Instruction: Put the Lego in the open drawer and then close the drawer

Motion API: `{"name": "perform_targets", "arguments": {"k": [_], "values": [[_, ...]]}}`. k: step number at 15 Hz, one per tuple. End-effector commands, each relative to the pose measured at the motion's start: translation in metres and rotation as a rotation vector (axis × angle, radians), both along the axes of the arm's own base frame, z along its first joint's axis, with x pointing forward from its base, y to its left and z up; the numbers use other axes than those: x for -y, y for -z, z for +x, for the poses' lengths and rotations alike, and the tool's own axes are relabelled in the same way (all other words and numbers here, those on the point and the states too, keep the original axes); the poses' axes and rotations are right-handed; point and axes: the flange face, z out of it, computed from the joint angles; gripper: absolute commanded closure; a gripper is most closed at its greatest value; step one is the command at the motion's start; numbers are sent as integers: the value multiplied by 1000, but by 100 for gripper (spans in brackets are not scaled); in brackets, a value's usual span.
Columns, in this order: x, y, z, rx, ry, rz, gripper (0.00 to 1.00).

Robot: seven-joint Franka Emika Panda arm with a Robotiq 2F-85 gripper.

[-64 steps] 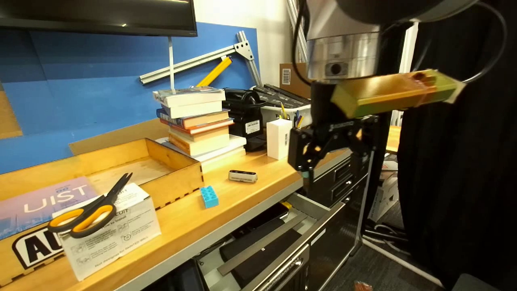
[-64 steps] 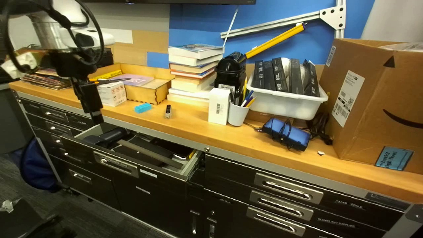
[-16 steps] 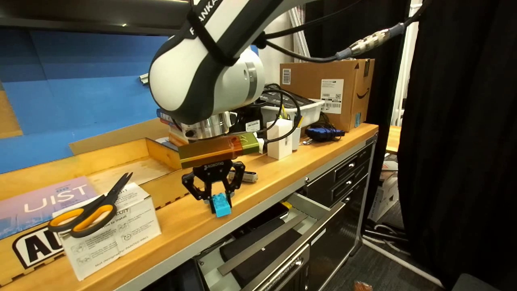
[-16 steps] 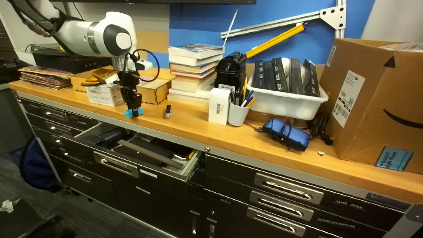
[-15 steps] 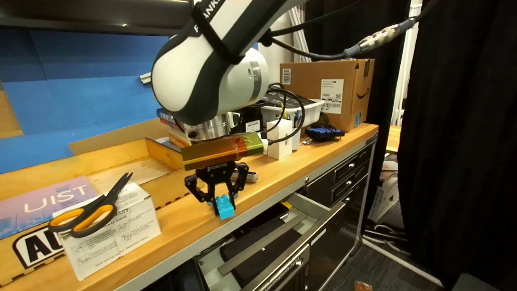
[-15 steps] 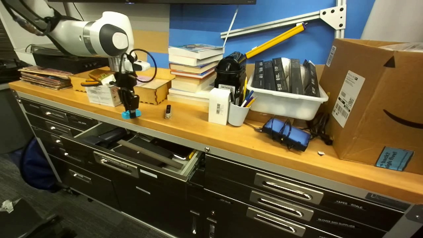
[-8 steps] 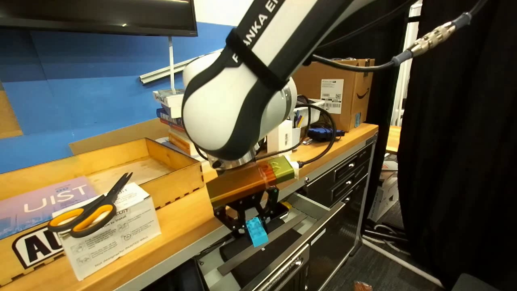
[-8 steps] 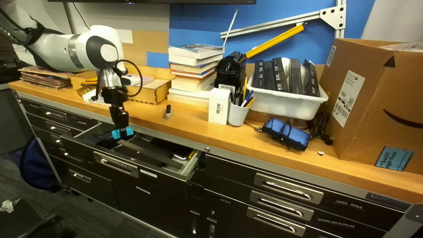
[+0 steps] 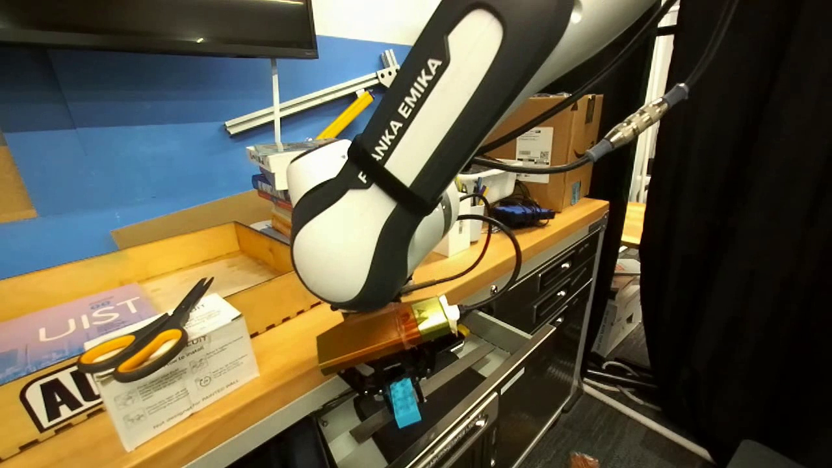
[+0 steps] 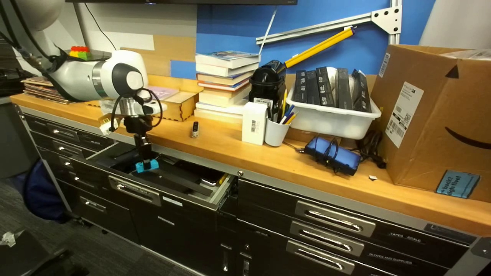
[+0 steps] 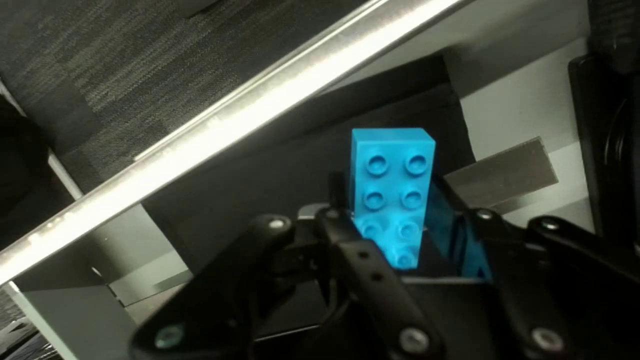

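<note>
The Lego [image 11: 392, 145], a bright light-blue studded brick, is between the fingers of my gripper [image 11: 391, 192]. In the wrist view it lies along the left finger, while a gap separates it from the right finger [image 11: 445, 220], so the jaws stand a little open. Both exterior views have the Lego [image 9: 407, 413] low over the inside of the pulled-out drawer [image 10: 134, 190], tilted. Dark flat contents are right beneath the Lego [image 10: 153, 165]; whether it touches them I cannot tell. The drawer's front rim [image 11: 215, 130] crosses the wrist view as a bright strip.
A grey metal strip [image 10: 191, 186] lies across the drawer's contents. The wooden worktop [image 10: 222, 145] overhangs behind the drawer, with a small black-and-white block [image 10: 195, 129] on it. Scissors [image 9: 146, 344] rest on a white box [image 9: 195, 383] near the wooden tray [image 9: 279, 279].
The gripper has carried the Lego from above the worktop's edge out over the drawer and lower. In the last half second a gap has appeared between the Lego and one finger.
</note>
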Motion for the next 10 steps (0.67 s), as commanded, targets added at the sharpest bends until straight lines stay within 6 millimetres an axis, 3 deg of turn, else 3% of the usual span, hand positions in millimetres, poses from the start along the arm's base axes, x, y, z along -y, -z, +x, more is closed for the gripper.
{"name": "perform_targets", "arguments": {"k": [1,4,8,10], "values": [[-5,-4,4,-6,9,-13,25],[8,-17,-14,-61,-15,-17,1],[29,-29,-37,-146,-84,28,0],[38,-23,-45,-228,-125,42,0]]}}
